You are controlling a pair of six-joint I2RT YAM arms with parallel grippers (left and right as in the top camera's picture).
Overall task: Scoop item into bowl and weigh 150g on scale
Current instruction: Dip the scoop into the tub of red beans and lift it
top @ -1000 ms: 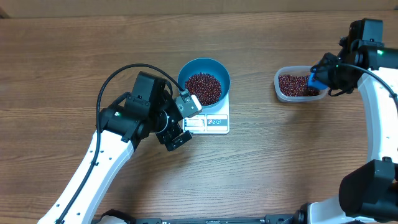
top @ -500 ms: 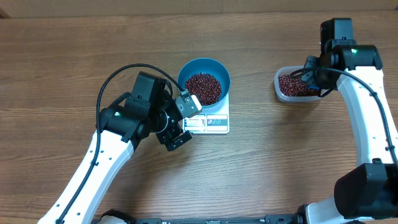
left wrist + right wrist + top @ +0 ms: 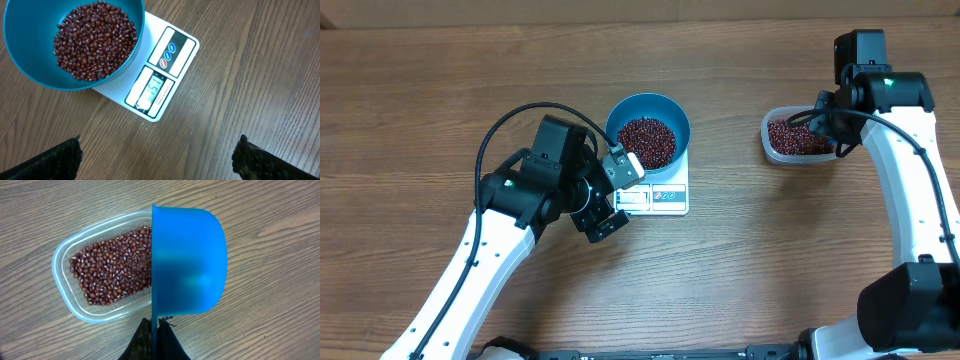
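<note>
Beans [image 3: 95,40], small and dark red-brown, lie in a loose heap inside the teal bowl [image 3: 30,75], filling its bottom and part of its sides. The bowl sits on the white scale [image 3: 187,50], covering most of the platform and hanging over its far edges. The control strip pokes out along the edge nearest my left claw [image 3: 157,152]. On that strip the display [image 3: 152,90] shows dark digits that look like 151, though they are small and turned sideways to my camera. Beside it is a panel with three round buttons [image 3: 168,55], two blue and one red. The fine print around them is too small to read. My left claw hangs over the wooden table [image 3: 440,90] just beside the display edge, spread wide and holding nothing. Its two black fingers [image 3: 50,160] show only at the bottom corners of the left wrist view. Well apart to the right, my right claw [image 3: 156,337] is closed on the handle of a blue scoop [image 3: 187,260]. The scoop's cup is over the right end of a clear tub [image 3: 62,287]. More beans [image 3: 112,267] cover the tub's floor. The cup's rounded outside is toward my camera, so I cannot tell what is inside it.
</note>
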